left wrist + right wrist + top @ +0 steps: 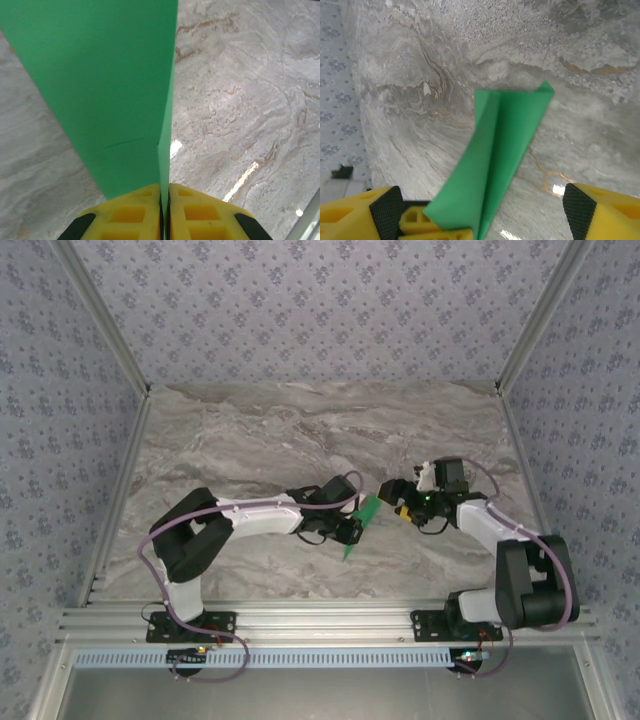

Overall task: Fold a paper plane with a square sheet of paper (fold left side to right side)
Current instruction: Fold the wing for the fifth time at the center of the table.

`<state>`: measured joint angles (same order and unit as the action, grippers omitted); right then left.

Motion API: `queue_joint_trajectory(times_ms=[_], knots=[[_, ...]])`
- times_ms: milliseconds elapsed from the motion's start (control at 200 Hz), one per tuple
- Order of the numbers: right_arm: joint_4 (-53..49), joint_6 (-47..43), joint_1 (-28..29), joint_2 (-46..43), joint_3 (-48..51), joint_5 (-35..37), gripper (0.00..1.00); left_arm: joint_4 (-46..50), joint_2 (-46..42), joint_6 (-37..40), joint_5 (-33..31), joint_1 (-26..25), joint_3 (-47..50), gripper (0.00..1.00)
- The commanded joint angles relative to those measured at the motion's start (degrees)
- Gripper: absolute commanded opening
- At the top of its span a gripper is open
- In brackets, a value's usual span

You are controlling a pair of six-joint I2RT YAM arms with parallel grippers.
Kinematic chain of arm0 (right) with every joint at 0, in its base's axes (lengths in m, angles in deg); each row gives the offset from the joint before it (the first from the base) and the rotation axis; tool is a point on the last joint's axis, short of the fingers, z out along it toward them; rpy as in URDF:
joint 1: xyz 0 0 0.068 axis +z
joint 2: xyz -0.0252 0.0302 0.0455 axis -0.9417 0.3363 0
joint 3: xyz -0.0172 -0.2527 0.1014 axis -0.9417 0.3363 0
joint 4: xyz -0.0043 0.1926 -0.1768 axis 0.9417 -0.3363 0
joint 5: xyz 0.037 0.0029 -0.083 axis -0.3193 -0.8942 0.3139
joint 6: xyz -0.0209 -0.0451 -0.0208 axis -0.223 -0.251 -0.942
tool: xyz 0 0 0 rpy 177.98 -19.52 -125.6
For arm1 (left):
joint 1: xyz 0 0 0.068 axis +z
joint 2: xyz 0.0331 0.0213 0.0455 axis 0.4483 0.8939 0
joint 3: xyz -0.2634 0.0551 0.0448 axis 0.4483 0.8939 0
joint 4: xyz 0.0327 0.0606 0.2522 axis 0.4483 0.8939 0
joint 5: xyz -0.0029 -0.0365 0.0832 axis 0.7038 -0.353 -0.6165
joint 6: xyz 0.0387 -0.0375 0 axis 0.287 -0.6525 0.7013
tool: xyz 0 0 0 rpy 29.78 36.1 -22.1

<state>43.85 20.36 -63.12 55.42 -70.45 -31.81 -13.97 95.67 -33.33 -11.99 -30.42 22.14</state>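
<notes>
Grey-veined marble covers the table, boxed in by walls papered with small blue flowers. Seen from above, the paper plane hangs a little toward 4 o'clock from the table's centre, a slim green dart slanting with one end at 1 o'clock and the other at 7 o'clock. The left gripper is clenched on it from the 9 o'clock side. In the left wrist view its yellow fingers are pressed together with the paper's folded edge pinched between them. The right gripper sits just beside the plane at 2 o'clock, released. In its wrist view the black pads stand wide apart and the creased green paper runs between them.
</notes>
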Motion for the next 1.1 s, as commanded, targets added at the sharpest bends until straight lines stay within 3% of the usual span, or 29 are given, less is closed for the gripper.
queue_joint_trajectory(times_ms=[0,120,460,869,1099], knots=[[6.13,5.35,0.68,3.06,-1.67,-0.9,0.78,-3.63,-1.09,-1.83,4.61,0.65,0.48,0.1],[7.75,6.37,1.05,6.24,-2.42,0.62,0.68,-4.39,-0.42,-2.41,5.67,0.9,0.6,0.1],[8.97,6.95,3.2,13.02,-5.89,0.91,0.73,-5.54,1.77,-3.3,8.17,1.4,-0.36,0.09],[1.1,2.87,4.45,18.29,-7.67,4.81,0.73,-6.57,3.88,-2.86,10.88,3.38,-0.5,0.09],[-3.36,-1.14,4.55,19.65,-9.02,6.81,0.74,-6.51,4.21,-0.46,15.89,5.16,-0.67,0.1]])
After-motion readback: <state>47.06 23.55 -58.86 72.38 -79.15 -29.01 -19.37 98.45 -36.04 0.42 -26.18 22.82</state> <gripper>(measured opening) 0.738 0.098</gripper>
